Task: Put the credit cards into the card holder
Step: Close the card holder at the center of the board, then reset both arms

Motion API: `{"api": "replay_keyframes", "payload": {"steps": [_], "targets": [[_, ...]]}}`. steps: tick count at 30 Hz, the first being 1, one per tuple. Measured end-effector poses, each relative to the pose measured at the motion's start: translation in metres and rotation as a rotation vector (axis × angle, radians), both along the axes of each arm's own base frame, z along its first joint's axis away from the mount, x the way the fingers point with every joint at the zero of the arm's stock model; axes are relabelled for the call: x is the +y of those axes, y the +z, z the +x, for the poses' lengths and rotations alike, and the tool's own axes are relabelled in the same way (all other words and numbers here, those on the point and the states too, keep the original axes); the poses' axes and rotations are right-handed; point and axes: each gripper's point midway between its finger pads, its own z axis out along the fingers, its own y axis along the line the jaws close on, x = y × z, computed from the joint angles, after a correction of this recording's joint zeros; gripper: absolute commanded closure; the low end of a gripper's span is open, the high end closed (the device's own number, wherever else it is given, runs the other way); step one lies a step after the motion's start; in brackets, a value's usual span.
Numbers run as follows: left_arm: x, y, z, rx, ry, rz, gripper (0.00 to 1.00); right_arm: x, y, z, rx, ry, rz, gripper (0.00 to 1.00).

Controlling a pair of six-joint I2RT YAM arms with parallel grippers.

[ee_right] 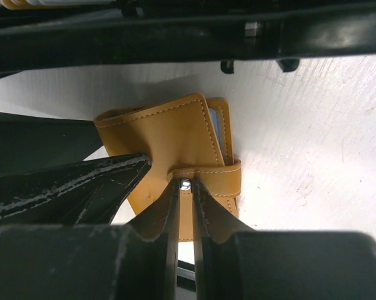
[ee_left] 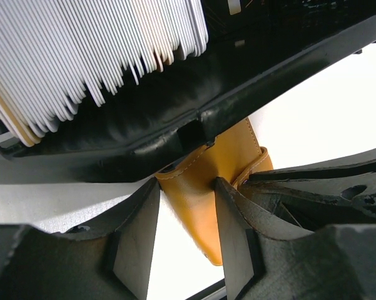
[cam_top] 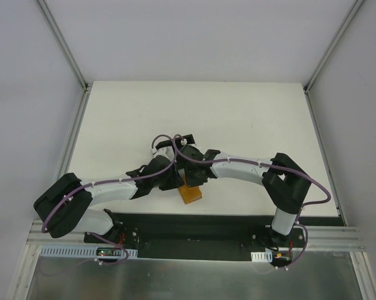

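Left pincer (ee_left: 188,183), nearest the left wrist camera, has a tan-orange folding wallet (ee_left: 197,219) standing between its fingers (ee_left: 137,237). Both tips touch the leather, so it is pinching the wallet's edge.

Right pincer (ee_right: 185,187): fingers nearly pressed together, with only a narrow slit between them. The tips sit at the snap stud (ee_right: 185,184) of the wallet's closing strap (ee_right: 222,178). Cannot tell whether they clamp the strap.

Wallet position: mid-width of the white surface (cam_top: 238,112), toward its near edge, where the two arms meet.

Card holder (ee_left: 144,119): the tan-orange wallet. A black box is seen in both wrist views just beyond the wallet. Its row of white cards on edge runs along one side. A thin tan-orange edge (ee_left: 15,122) lies at the end of the row; cannot tell whether it is a card.

Credit cards: a pale blue-white edge (ee_right: 218,131) shows inside the wallet's open side, tucked in the fold. Many more cards stand on edge in the black box.
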Motion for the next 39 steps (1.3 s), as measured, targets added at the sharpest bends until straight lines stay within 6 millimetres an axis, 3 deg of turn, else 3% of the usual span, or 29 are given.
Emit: {"api": "replay_keyframes", "payload": {"steps": [4,7,12,18,24,26,30,34,39], "targets": [[0.000,0.001,0.000,-0.006,-0.004,0.000,0.54,0.000,0.001,0.000,-0.002,0.000,0.021,0.87],[0.000,0.003,0.000,-0.019,-0.013,-0.002,0.41,0.003,0.007,0.002,-0.030,0.009,0.069,0.85],[0.011,0.012,0.000,-0.070,-0.019,0.041,0.25,0.006,0.014,0.007,-0.101,0.064,0.127,0.67],[0.025,0.040,0.016,-0.158,0.005,0.110,0.19,0.008,0.024,0.033,-0.208,0.108,0.146,0.52],[0.043,0.070,0.029,-0.243,0.050,0.125,0.01,-0.003,0.066,0.050,-0.331,0.114,0.219,0.40],[0.052,0.075,0.029,-0.255,0.067,0.137,0.01,-0.010,0.084,0.049,-0.376,0.111,0.257,0.32],[0.075,0.084,0.029,-0.276,0.129,0.173,0.01,-0.038,0.107,0.045,-0.465,0.054,0.291,0.22],[0.109,0.089,0.033,-0.275,0.233,0.212,0.01,-0.092,0.108,0.051,-0.531,-0.075,0.253,0.02],[0.173,0.107,0.049,-0.300,0.463,0.213,0.01,-0.161,0.110,0.064,-0.599,-0.275,0.183,0.04]]}}
